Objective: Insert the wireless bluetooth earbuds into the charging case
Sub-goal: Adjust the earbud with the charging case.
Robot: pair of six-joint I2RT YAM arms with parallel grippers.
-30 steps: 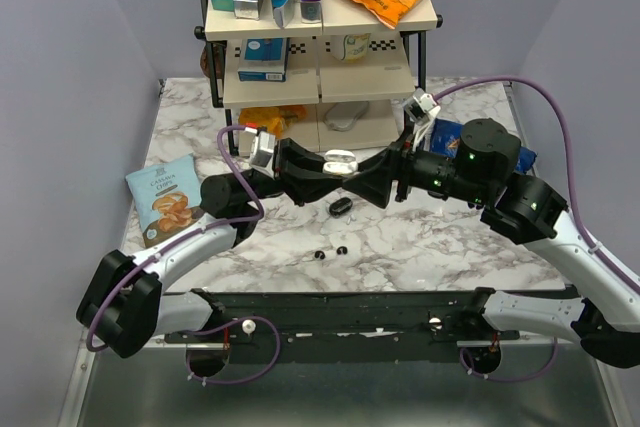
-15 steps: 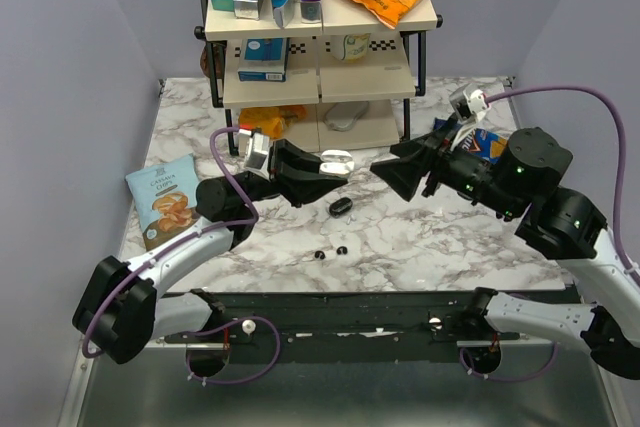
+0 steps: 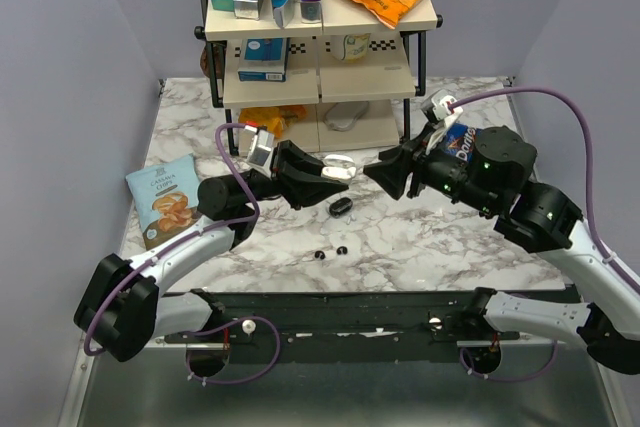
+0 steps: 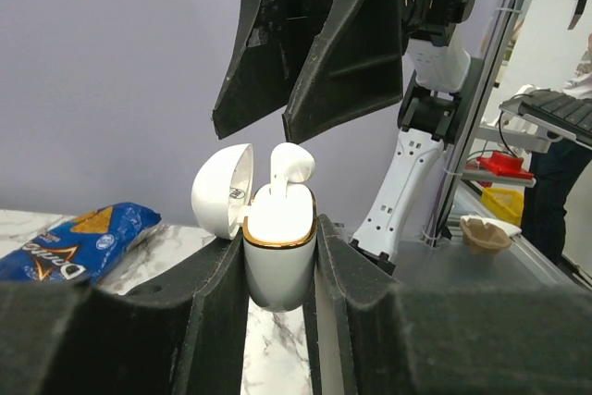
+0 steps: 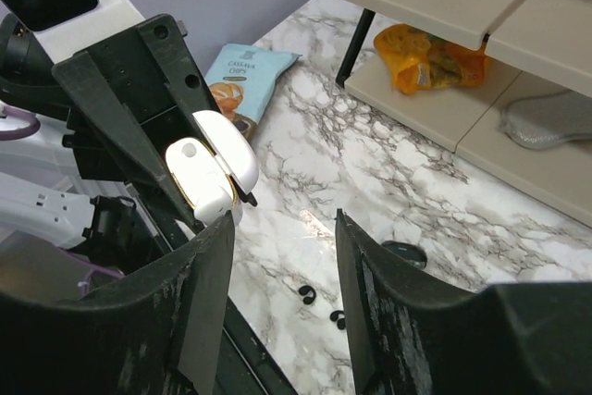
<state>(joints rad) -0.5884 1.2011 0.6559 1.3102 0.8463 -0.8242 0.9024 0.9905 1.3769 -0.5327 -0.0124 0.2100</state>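
Observation:
My left gripper (image 3: 335, 169) is shut on a white charging case (image 4: 279, 265) with a gold rim and holds it upright above the table. Its lid is hinged open. One white earbud (image 4: 289, 162) stands out of the top. The case also shows in the right wrist view (image 5: 199, 178). My right gripper (image 3: 377, 176) is open and empty, just right of the case and apart from it. On the marble below lie a small black oval pebble-shaped thing (image 3: 341, 207) and two tiny black pieces (image 3: 321, 254) (image 3: 342, 249), which also show in the right wrist view (image 5: 304, 294).
A shelf rack (image 3: 320, 37) with boxes and snack bags stands at the back. A pale grey oval thing (image 3: 345, 119) lies on its bottom shelf. A chips bag (image 3: 165, 197) lies at the left. A blue Doritos bag (image 3: 455, 137) lies behind my right arm.
My right gripper was at the case a second ago, drew back to the right, and has now come back close to it. The left gripper holds the case in almost the same place.

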